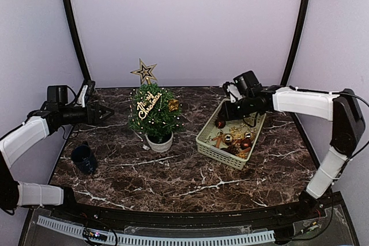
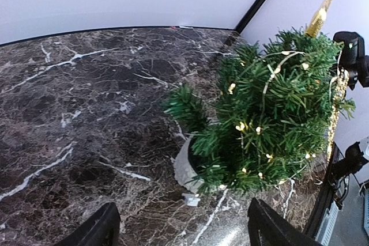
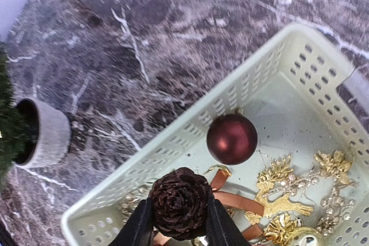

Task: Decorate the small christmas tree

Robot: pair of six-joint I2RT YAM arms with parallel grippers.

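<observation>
The small christmas tree [image 1: 153, 110] stands in a white pot [image 1: 159, 141] at mid-table, with lights, a gold star [image 1: 144, 71] and a "Merry Christmas" sign. It also shows in the left wrist view [image 2: 271, 113]. My left gripper [image 1: 104, 112] is open and empty, left of the tree; its fingers [image 2: 95, 229] frame the pot. My right gripper [image 3: 180, 223] is shut on a dark brown pine cone [image 3: 180, 203], held above the beige basket [image 1: 214, 148], near its far left corner [image 1: 228, 110].
The basket [image 3: 277, 67] holds a dark red bauble [image 3: 232, 137], gold reindeer and leaf ornaments [image 3: 282, 191] and brown cinnamon sticks. A dark blue cup [image 1: 84, 158] stands at the left near my left arm. Dark marble table [image 1: 190, 174].
</observation>
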